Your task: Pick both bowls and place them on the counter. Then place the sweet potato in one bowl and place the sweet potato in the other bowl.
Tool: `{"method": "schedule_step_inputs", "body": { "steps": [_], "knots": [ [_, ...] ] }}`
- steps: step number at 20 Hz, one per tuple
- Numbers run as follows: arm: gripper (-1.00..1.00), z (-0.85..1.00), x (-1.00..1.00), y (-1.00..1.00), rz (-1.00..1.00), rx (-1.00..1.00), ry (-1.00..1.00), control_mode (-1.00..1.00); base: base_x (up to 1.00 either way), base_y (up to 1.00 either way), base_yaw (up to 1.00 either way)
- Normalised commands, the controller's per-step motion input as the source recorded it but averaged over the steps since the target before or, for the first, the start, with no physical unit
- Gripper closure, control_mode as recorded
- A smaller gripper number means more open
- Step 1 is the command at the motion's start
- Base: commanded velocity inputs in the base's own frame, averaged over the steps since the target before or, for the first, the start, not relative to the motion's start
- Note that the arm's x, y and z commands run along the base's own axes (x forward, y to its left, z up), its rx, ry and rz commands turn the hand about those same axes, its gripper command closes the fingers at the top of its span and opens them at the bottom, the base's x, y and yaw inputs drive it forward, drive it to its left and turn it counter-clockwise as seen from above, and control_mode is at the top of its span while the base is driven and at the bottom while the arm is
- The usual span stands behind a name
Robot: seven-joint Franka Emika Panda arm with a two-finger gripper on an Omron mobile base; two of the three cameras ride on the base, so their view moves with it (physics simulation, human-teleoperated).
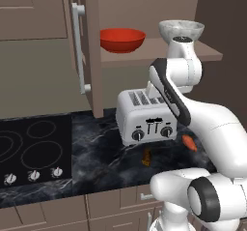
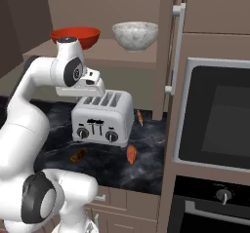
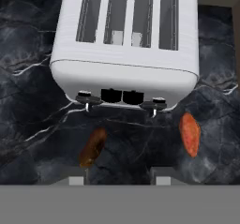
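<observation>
Red bowl and marbled bowl sit apart on the shelf; two sweet potatoes lie on the black tabletop before the toaster; fingers hover above, empty, slightly parted.

Brown kitchen, dark stone worktop, appliances on both sides

We're looking at a black glass cooktop with ring marks and three small knobs along its front edge, set at the left; a tall brown cabinet door with a pale bar handle stands open just above it; an open brown shelf runs across the wall behind; a white four-slot toaster sits beneath it, two dials on its face; over on the right a built-in oven with a dark window and silver frame; brown drawers below; the light is even and soft.
</observation>
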Motion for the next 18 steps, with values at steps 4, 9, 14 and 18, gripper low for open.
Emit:
{"method": "schedule_step_inputs", "body": {
  "steps": [4,9,14,18],
  "knots": [
    [-1.00,0.00,-0.06,0.00,0.00,0.00,-0.01,-1.00,0.00,0.00,0.00],
    [-1.00,0.00,-0.38,0.00,0.06,-0.01,-0.23,-1.00,0.00,0.00,0.00],
    [-1.00,0.20,-0.35,0.00,0.12,0.00,-0.23,-1.00,0.00,0.00,0.00],
    [-1.00,0.38,-0.21,0.12,0.35,0.00,-0.13,-1.00,0.00,0.00,0.00]
  ]
}}
